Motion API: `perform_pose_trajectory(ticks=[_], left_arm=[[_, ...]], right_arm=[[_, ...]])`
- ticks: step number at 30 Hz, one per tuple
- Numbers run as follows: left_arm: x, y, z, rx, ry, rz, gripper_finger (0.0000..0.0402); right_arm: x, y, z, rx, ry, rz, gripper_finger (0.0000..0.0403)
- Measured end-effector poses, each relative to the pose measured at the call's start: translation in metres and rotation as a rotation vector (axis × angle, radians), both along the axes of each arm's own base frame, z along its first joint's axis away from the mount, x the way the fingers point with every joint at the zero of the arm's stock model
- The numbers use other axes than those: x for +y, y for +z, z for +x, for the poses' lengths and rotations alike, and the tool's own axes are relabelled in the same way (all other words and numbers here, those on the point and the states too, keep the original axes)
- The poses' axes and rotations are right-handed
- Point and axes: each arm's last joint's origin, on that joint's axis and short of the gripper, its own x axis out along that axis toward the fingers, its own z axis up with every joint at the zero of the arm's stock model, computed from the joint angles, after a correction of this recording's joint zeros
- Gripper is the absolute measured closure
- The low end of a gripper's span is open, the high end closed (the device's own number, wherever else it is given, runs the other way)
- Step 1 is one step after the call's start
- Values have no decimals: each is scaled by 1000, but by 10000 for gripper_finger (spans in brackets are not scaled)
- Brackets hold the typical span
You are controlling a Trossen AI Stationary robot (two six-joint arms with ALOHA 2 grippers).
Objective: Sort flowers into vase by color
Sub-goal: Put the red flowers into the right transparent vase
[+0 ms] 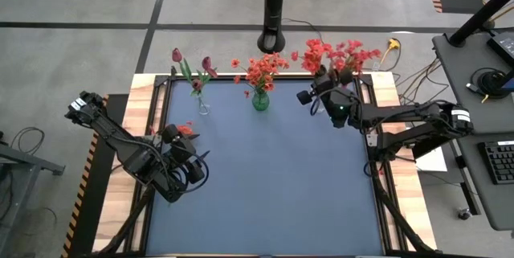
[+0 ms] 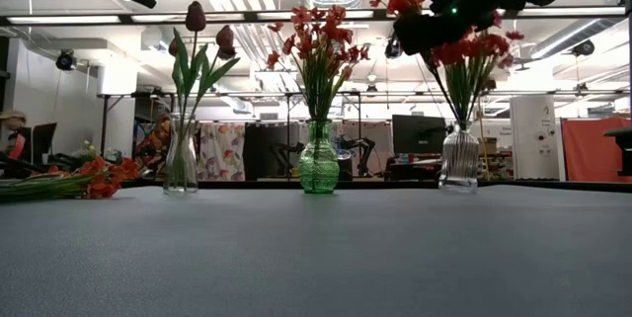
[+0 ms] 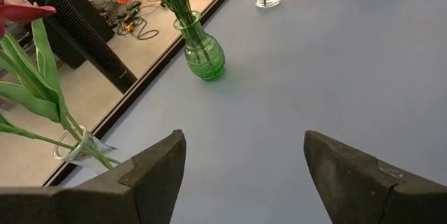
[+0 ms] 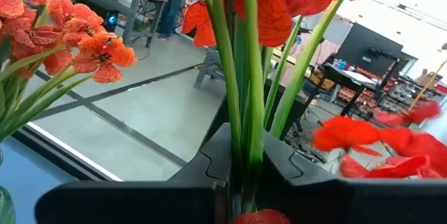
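Mostly sorted, not finished. Going left to right: a small pile of orange-red flowers (image 2: 94, 177) lies flat on the table (image 1: 273, 186) at its left edge, not in any vase, so that much is left. The left gripper (image 1: 195, 167) hovers near that pile, released and empty, fingers spread wide in its wrist view. Next, a clear vase (image 2: 181, 159) holds the dark maroon tulips (image 2: 196, 16) with broad green leaves, upright. In the middle, a green glass vase (image 2: 318, 162) holds orange-red blooms (image 2: 318, 31) on thin green stems. On the right, a ribbed clear vase (image 2: 459, 161) holds a bunch of red blooms (image 1: 337, 54). The right gripper (image 1: 321, 83) sits up among them, clenched on a red flower stem (image 4: 244, 63), apparently lowering it into that vase; whether the stem end is inside the vase cannot be told.
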Motion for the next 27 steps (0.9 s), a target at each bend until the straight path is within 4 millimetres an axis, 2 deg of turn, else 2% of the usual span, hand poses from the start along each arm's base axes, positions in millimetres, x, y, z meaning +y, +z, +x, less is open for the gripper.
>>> perform_pose_trajectory(ticks=[9, 27], left_arm=[[0, 0, 0, 0, 0, 0, 130], [0, -1, 1, 1, 1, 1, 130]], right_arm=[[1, 0, 2, -45, 58, 21, 374], [0, 1, 1, -144, 17, 46, 374]])
